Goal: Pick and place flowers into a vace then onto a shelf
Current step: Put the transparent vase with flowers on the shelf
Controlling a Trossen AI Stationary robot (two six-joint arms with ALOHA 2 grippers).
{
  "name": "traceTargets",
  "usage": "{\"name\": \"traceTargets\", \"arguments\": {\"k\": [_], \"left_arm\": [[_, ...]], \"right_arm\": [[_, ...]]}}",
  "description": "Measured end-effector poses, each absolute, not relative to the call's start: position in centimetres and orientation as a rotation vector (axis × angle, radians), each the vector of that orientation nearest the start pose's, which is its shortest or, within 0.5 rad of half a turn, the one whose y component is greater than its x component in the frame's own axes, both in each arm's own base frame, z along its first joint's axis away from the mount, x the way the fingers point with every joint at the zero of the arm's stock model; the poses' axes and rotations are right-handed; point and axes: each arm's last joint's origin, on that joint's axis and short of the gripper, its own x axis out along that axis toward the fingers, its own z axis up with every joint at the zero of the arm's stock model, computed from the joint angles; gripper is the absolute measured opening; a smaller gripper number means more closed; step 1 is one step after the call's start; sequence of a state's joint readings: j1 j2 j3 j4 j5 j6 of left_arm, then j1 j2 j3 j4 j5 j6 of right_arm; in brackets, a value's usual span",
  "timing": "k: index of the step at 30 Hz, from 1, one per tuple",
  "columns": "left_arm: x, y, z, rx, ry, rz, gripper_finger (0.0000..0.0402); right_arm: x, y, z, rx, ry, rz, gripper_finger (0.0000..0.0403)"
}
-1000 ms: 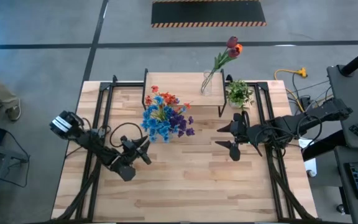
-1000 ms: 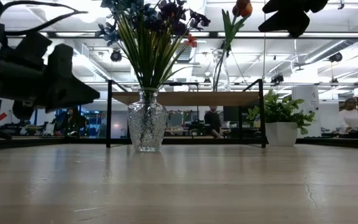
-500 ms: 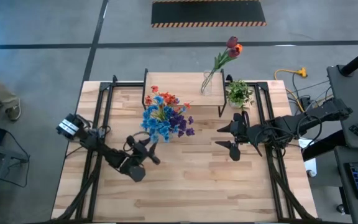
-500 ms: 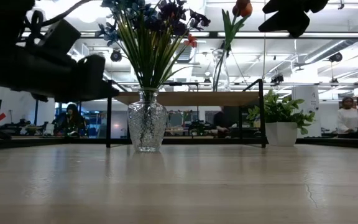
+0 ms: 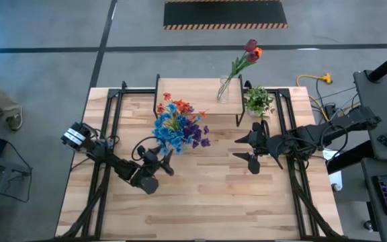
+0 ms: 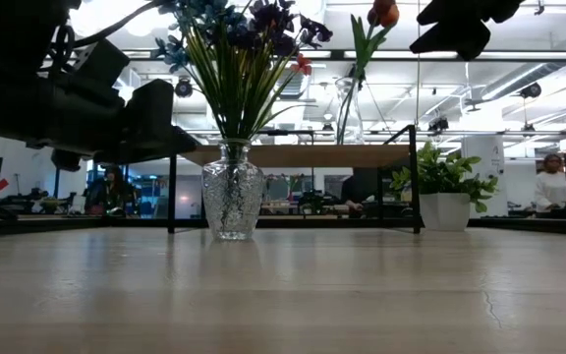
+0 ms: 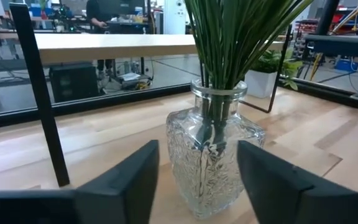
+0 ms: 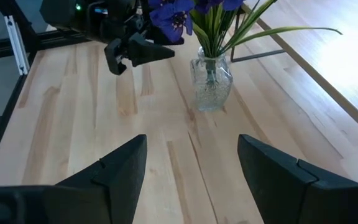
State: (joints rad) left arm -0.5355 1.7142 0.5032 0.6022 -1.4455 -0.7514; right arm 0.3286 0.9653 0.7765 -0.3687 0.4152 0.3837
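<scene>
Two parted fingers of the left gripper point(image 7: 197, 180) flank, without touching, the vase point(image 7: 214, 152) of flowers point(image 5: 178, 128); the right gripper point(image 5: 253, 149), spread wide, waits right.

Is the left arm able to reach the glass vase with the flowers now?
Probably yes: the left end effector is open, facing the vase, and nothing stands between them.

A bunch of flowers point(image 5: 178, 125) with blue, purple and orange-red heads is held upright on long green stems in a clear textured glass vase point(image 7: 214, 154). This vase is stood on the tabletop just ahead of the left gripper point(image 5: 161, 160), framed between its parted fingers and not touched by them. The shelf point(image 5: 199, 94), a light plank on thin black legs, is set beyond the vase. On it, a second slim glass vase point(image 5: 223, 91) with dark red tulips point(image 5: 251, 51) is seen leaning outward.
</scene>
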Motion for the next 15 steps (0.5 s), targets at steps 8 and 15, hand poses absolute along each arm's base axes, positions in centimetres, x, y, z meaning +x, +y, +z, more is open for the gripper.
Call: {"name": "traceTargets", "arguments": {"k": [8, 15], "left_arm": [[24.3, -10.2, 11.3, -0.199, 0.058, 0.882, 0.0293], [25.7, -9.9, 10.9, -0.198, 0.078, 0.894, 0.0336]], "right_arm": [[19.5, 5.4, 28.3, 0.152, 0.497, -0.176, 0.0242], [19.5, 5.4, 28.3, 0.152, 0.497, -0.177, 0.0242]]}}
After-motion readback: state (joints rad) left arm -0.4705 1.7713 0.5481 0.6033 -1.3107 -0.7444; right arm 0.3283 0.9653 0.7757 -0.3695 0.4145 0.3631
